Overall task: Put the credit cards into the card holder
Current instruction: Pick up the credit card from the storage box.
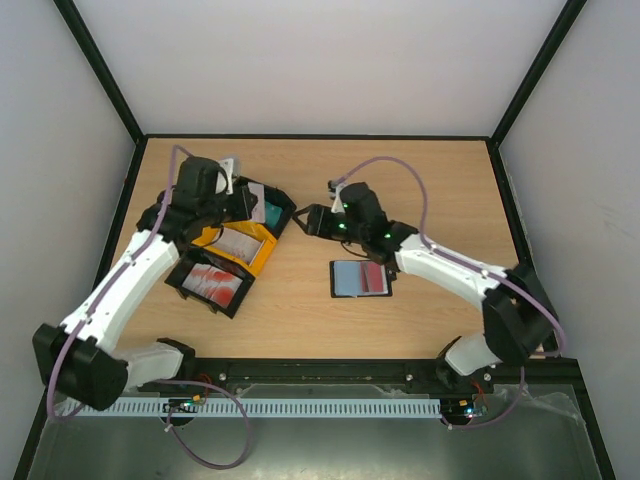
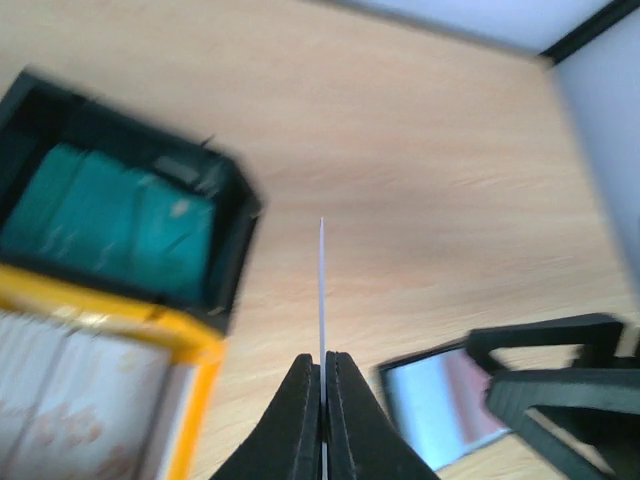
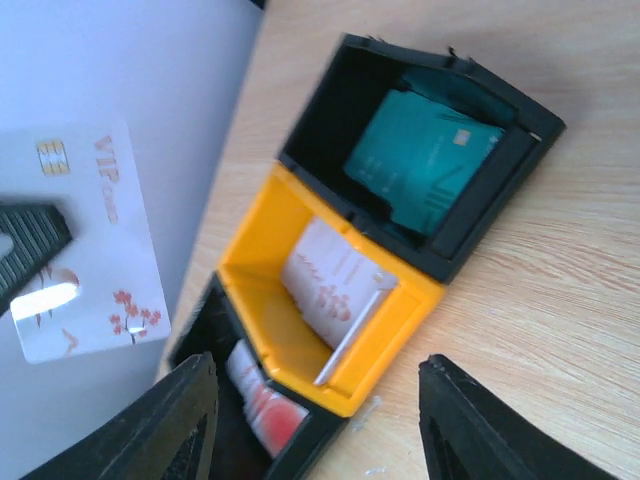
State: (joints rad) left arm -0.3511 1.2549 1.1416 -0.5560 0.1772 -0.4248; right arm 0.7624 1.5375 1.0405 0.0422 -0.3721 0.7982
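**Card in hand, handover next**

Left gripper (image 2: 322, 365) is pinched tight on one whitish-grey card (image 3: 85, 240), held on edge near the black tray (image 3: 315, 110) of teal cards (image 3: 425, 150), on the left side of the table (image 1: 440, 200). More whitish cards sit in the yellow tray (image 3: 250, 215). Card holder (image 1: 358, 278) lies open nr table middle, a bit toward the near edge, apart from the trays. Right gripper (image 3: 315, 380) hovers btwn trays & holder, jaws wide, nothing in them.

Step, as I judge it: transfer. Next: bring card to the right gripper in mid-air. Right arm prob. needs to meet the card & grip it.
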